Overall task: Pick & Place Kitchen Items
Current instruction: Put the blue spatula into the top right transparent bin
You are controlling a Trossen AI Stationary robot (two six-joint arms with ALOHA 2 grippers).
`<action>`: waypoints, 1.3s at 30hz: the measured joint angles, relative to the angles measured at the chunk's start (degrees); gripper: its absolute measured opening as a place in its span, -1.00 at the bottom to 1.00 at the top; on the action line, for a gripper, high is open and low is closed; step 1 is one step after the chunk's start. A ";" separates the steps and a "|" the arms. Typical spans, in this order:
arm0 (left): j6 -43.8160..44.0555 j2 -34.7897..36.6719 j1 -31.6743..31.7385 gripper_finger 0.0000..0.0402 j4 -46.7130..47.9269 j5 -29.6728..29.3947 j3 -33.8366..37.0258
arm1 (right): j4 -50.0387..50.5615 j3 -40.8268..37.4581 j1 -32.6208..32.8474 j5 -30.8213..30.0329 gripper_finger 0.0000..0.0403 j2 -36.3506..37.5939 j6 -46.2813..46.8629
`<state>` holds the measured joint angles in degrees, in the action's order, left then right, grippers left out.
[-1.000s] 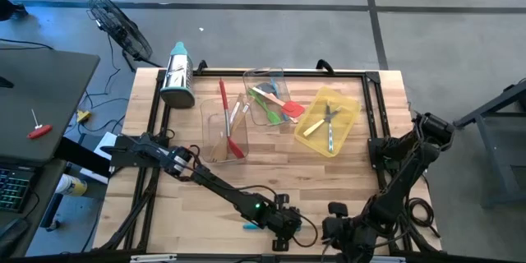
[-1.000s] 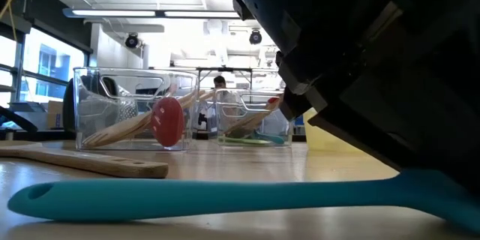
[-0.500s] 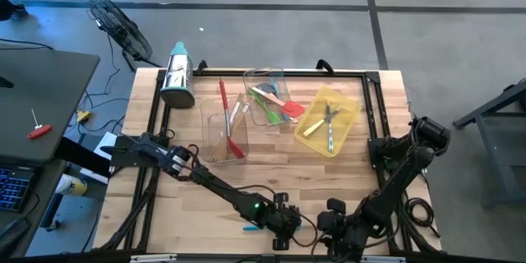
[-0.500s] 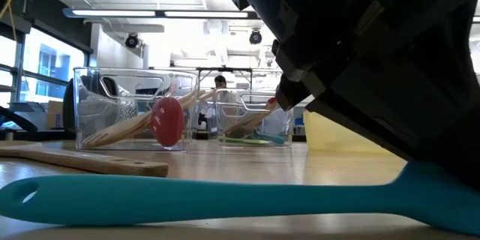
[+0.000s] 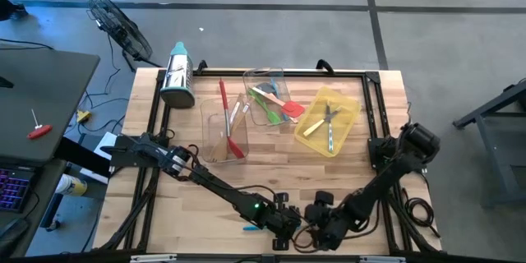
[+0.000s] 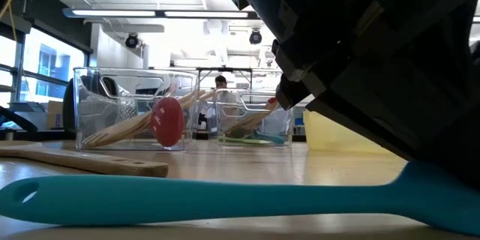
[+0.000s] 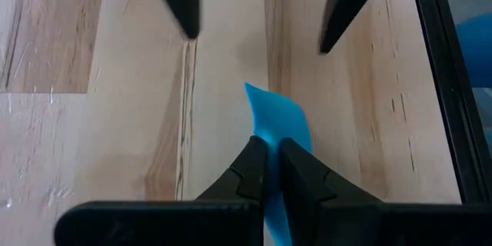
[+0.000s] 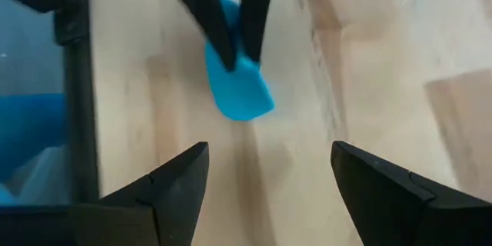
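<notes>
High: left gripper (image 5: pixel 283 223) and right gripper (image 5: pixel 316 222) meet at the table's (image 5: pixel 271 177) near edge. Low: teal spatula (image 6: pixel 202 197) lies flat beside a wooden spoon (image 6: pixel 82 160). Left wrist: fingers (image 7: pixel 257 171) pinch the spatula. Right wrist: fingers (image 8: pixel 181 181) spread, spatula ahead of them, untouched.

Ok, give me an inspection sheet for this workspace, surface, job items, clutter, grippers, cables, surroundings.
Surface: wooden table with a black frame along its edges.
Job's things: teal spatula lying at the near edge; red spatula across a clear tray; green and red utensils in the second clear tray; cutlery in the yellow tray; wooden utensil lying loose.
Clutter: steel grater at the far left corner.
Grippers: left gripper shut on the teal spatula; right gripper open, facing it, holding nothing.
Cables: some on the floor at both sides.
Surroundings: fan, laptop desk on the left.
</notes>
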<state>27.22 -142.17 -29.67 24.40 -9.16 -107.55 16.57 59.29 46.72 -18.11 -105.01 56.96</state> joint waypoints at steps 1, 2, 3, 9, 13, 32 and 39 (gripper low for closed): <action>-0.03 0.00 0.00 -0.93 0.00 -0.01 0.00 | -0.16 0.00 -0.15 -0.96 0.33 -0.21 -0.49; -0.13 0.00 0.00 -0.93 0.00 -0.01 0.00 | -0.33 0.00 -0.27 -1.80 0.33 -0.37 -1.10; -0.21 0.00 -0.02 -0.93 0.00 0.01 0.00 | -0.65 0.00 -0.28 -2.77 0.32 -0.44 -1.71; -0.39 0.00 -0.02 -0.93 0.00 -0.02 0.00 | -4.18 0.00 -0.74 -5.58 0.33 -0.44 -5.58; -0.39 0.00 -0.04 -0.94 0.00 -0.09 0.00 | -4.45 -0.41 -1.01 -5.86 0.33 -0.44 -5.79; -0.37 0.00 -0.07 -0.94 0.00 -0.60 0.00 | -17.45 -6.71 -2.03 -2.25 0.31 -0.53 -5.17; -0.20 0.00 -0.16 -0.94 0.04 -1.24 0.02 | -19.21 -6.71 -2.56 -0.14 0.31 -1.84 -5.83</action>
<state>27.03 -142.17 -29.83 24.45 -10.40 -107.53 -2.64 52.58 44.16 -18.25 -106.85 51.13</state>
